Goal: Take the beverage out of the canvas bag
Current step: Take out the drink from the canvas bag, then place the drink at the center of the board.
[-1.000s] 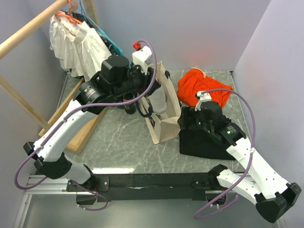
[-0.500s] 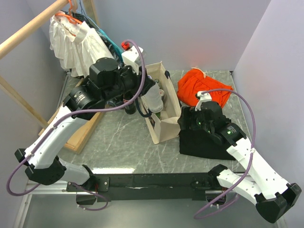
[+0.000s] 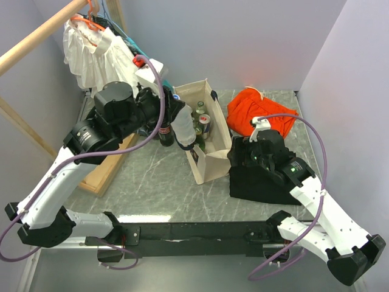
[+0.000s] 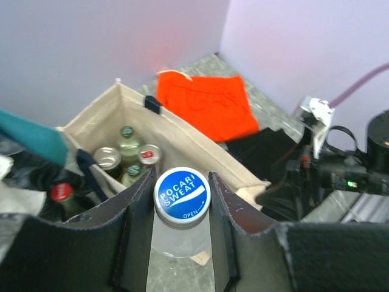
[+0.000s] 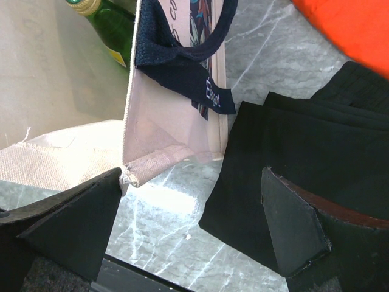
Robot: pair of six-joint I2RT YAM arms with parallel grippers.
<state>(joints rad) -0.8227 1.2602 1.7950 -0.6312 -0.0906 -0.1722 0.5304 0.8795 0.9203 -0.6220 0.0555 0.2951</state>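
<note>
1. Since the earlier frames the left arm has swung away to the left and drawn the bottle (image 3: 182,129) up out of the canvas bag (image 3: 213,163). The bag's mouth, covered by the arm before, is now in plain view.
2. The left gripper (image 4: 180,176) is clamped on the neck of the clear bottle, one finger on each side of its blue cap, which reads "Pocari Sweat".
3. The bottle hangs outside the bag, just beside its left wall, above the marble table (image 3: 158,182).
4. The bag stands upright and holds a green glass bottle (image 4: 126,135), a second green bottle (image 4: 132,173), a silver-topped can (image 4: 107,157) and a red-rimmed can (image 4: 148,153), all upright and clustered together.
5. A dark bottle with a red cap (image 4: 61,193) stands on the table outside the bag, to its left.
6. The right gripper (image 5: 191,182) has its jaws spread wide and grips nothing. It sits at the bag's near right corner, over a folded black cloth (image 5: 292,134).
7. An orange cloth (image 3: 258,109) lies right of the bag, beyond the black cloth.
</note>
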